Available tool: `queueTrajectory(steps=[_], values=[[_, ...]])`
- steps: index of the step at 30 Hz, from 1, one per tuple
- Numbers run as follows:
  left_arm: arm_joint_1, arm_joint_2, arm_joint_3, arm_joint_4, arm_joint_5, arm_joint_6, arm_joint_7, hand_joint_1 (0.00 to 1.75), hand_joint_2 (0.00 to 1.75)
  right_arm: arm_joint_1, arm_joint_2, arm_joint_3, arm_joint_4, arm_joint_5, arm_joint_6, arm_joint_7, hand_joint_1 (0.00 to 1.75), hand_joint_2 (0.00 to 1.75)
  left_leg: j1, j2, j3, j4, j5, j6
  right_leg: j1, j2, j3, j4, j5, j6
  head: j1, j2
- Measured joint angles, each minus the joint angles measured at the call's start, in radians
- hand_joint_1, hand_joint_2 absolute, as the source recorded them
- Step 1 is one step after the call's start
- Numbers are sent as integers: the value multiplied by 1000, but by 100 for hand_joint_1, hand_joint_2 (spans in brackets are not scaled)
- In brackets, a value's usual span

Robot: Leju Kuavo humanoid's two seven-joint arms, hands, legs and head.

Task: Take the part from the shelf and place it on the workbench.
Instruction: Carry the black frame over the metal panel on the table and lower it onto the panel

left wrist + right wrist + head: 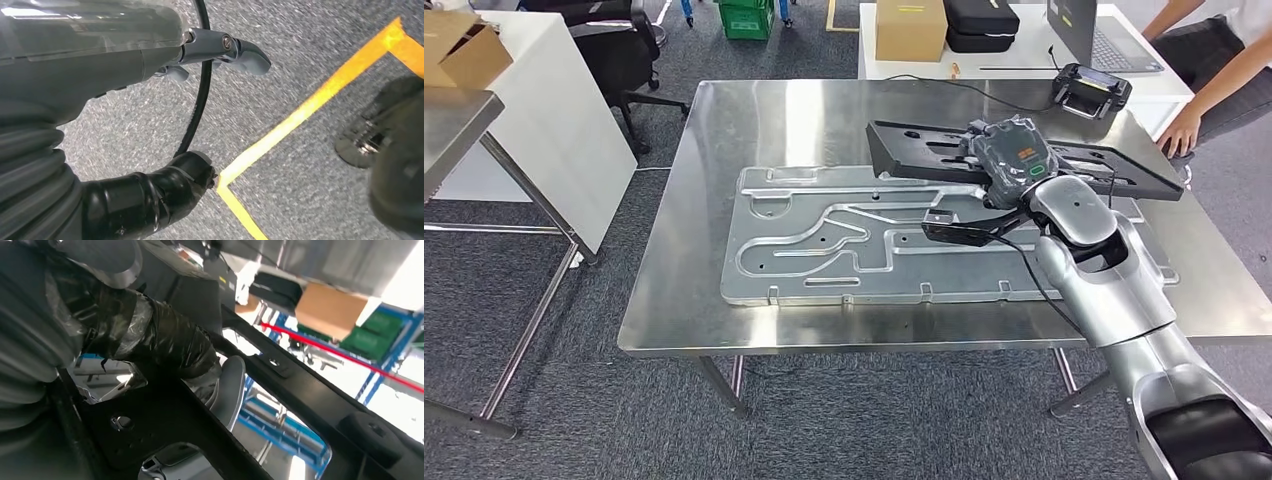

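My right hand [1009,160] grips the black part [924,150] mid-frame: rigid, long, apt to tip; left hand [220,50] holds nothing.

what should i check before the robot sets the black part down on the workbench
1. Grip: right hand holds the black part, thumb wrapped over the frame in the right wrist view: ok.
2. Part level: tilted, near end raised above the workbench: not ok yet.
3. Landing spot: a large silver plate lies under the part: cannot tell if that is intended.
4. Person's hand rests at the far right table edge near the part's end: not ok.
5. Left hand hangs over the floor, holding nothing: ok.
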Motion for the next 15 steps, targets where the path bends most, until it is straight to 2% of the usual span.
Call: queueTrajectory(steps=[4, 10, 15], values=[[-1, 2, 5, 0, -6, -4, -4, 0, 175, -10, 2, 0, 70, 2, 1, -6, 175, 175, 0, 0, -1, 0, -1, 5, 0, 0, 1, -4, 2, 3, 0, 0], [0, 8, 16, 0, -27, -19, -17, 0, 175, -20, 18, 4, 243, 8, -41, -36, 175, 175, 0, -1, -2, 1, -3, 8, 0, -1, 2, -6, 1, 8, 0, 0], [1, 18, 24, 0, -30, -22, -19, 0, 175, -24, 30, 10, 330, 12, -55, -44, 175, 175, 0, -1, -2, 1, -3, 9, 0, -1, 1, -5, 1, 11, 0, 0]])
